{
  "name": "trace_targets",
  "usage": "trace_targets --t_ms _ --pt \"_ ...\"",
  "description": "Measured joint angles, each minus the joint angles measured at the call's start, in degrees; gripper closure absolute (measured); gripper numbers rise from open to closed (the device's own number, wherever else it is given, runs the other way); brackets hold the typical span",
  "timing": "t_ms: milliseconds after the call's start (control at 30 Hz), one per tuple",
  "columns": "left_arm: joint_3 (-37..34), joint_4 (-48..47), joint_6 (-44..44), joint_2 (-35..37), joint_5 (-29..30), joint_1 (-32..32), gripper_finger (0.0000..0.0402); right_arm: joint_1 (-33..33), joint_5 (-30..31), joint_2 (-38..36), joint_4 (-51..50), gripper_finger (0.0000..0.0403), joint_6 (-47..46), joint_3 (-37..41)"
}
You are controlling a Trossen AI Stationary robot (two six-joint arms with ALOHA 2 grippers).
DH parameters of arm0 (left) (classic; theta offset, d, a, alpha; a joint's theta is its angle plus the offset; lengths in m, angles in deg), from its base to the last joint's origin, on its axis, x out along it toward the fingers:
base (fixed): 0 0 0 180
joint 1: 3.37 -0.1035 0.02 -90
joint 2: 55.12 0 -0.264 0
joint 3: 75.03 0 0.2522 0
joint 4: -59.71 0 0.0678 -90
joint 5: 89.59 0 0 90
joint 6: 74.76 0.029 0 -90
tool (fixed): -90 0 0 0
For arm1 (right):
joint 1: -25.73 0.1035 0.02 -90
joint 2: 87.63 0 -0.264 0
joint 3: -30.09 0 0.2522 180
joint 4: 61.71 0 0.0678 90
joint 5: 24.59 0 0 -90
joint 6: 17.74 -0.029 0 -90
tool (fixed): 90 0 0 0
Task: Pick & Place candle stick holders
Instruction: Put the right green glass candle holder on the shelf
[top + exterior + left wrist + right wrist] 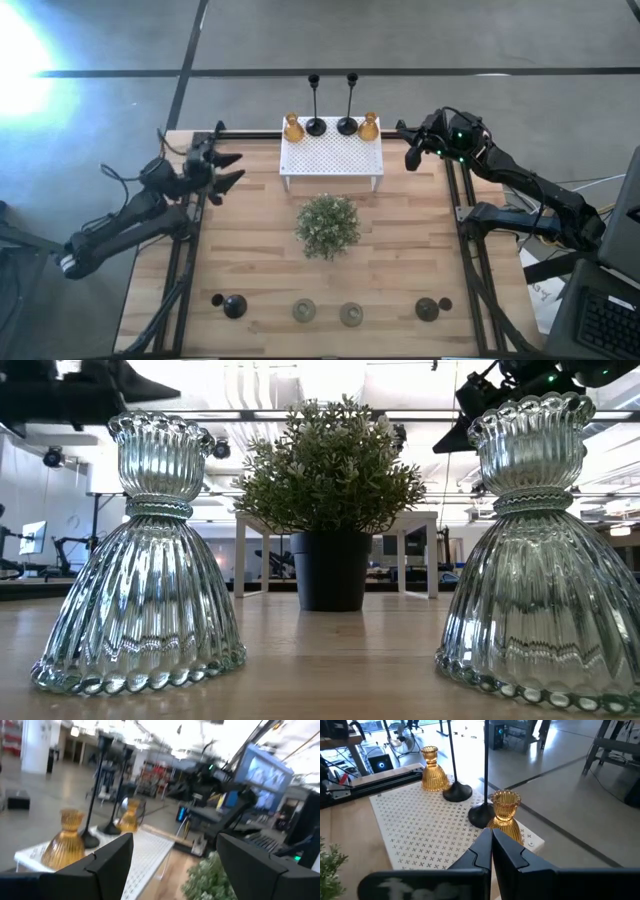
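Observation:
On the white perforated stand (330,158) at the table's far side stand two amber glass holders (293,127) (368,126) and, between them, two tall black holders (316,125) (347,125), each on its base. Two pale glass holders (304,311) (351,314) and two short black ones (233,306) (428,308) stand along the near edge. My left gripper (228,170) hangs open left of the stand, holding nothing; its wrist view shows an amber holder (65,840) ahead. My right gripper (412,155) is shut and empty right of the stand, close to the right amber holder (506,817).
A bushy green plant in a dark pot (328,225) stands mid-table, between the stand and the near row. In the low view the two pale glass holders (140,560) (540,550) flank the plant (330,470). Bare wood lies left and right of the plant.

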Motion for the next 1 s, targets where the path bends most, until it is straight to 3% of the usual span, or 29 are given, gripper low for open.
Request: trace_targets --t_ms 533,733,1000 --pt "-1.3 5.4 -0.7 -0.4 1.3 0.8 0.0111 0.0 0.0 0.0 0.4 0.0394 0.0 0.0" --pt "-1.3 5.4 -0.9 -0.4 1.3 0.8 0.0111 0.0 -0.1 0.0 7.3 0.0394 -6.8 0.0" --pt "-1.6 4.3 -1.1 -0.4 1.2 0.8 0.0111 0.0 -0.1 0.0 12.6 0.0394 -7.1 0.0"
